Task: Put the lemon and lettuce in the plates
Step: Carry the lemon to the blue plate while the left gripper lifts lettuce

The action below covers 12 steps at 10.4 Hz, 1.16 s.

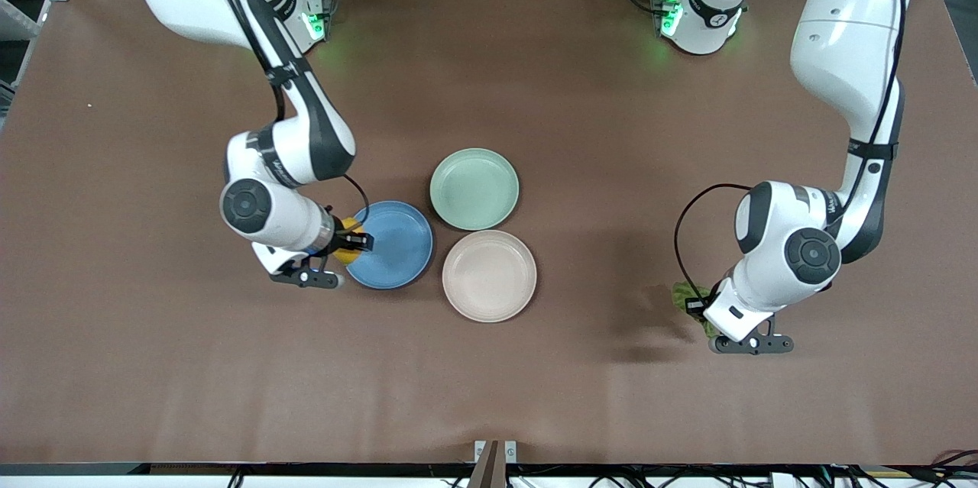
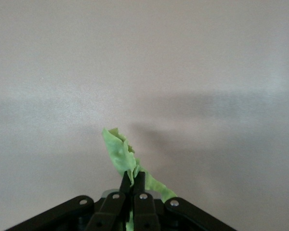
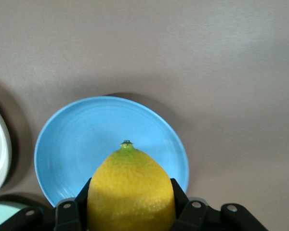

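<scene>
My right gripper (image 1: 353,241) is shut on the yellow lemon (image 3: 131,190) and holds it in the air over the edge of the blue plate (image 1: 393,245) on the right arm's side; the lemon (image 1: 348,227) is mostly hidden by the hand in the front view. The blue plate (image 3: 96,130) lies below the lemon in the right wrist view. My left gripper (image 1: 697,306) is shut on the green lettuce leaf (image 2: 120,154) and holds it over bare table toward the left arm's end. The lettuce (image 1: 682,295) peeks out beside the hand. The beige-pink plate (image 1: 489,275) is empty.
A pale mint-green plate (image 1: 474,189) lies beside the other two, farther from the front camera. The three plates sit in a cluster mid-table. The brown table (image 1: 535,381) spreads around them.
</scene>
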Available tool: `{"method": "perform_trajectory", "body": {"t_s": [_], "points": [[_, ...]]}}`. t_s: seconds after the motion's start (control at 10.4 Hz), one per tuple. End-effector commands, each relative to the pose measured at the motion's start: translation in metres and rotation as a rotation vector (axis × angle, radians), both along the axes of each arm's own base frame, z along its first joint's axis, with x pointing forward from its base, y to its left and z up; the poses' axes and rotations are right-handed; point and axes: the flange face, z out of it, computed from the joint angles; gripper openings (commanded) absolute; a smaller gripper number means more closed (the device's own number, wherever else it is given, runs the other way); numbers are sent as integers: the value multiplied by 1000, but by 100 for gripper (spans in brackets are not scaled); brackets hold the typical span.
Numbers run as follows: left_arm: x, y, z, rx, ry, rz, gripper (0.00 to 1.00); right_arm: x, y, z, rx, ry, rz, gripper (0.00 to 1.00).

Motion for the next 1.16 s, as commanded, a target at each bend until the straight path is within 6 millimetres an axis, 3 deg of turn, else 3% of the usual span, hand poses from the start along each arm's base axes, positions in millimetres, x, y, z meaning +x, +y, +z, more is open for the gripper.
{"method": "perform_trajectory", "body": {"t_s": [0.0, 0.19, 0.39, 0.77, 0.87, 0.97, 1.06], "points": [[-13, -2, 39, 14, 31, 13, 0, 12, 10, -18, 9, -22, -37, 7], [-19, -7, 66, 7, 47, 17, 0, 8, 24, -43, 0, -36, -42, 7], [-21, -14, 72, -15, 48, 57, 0, 2, 33, -56, -6, -33, -32, 8], [-34, -72, 73, -30, 53, 146, 0, -10, 40, -74, -20, -4, -16, 12], [-36, -94, 77, -40, 41, 165, 0, -12, 40, -77, -20, -8, -17, 21], [-40, -113, 78, -47, 38, 193, 0, -12, 39, -77, -19, -12, -18, 57], [-45, -133, 78, -55, 34, 212, 0, -12, 39, -77, -20, -9, -21, 86]]}}
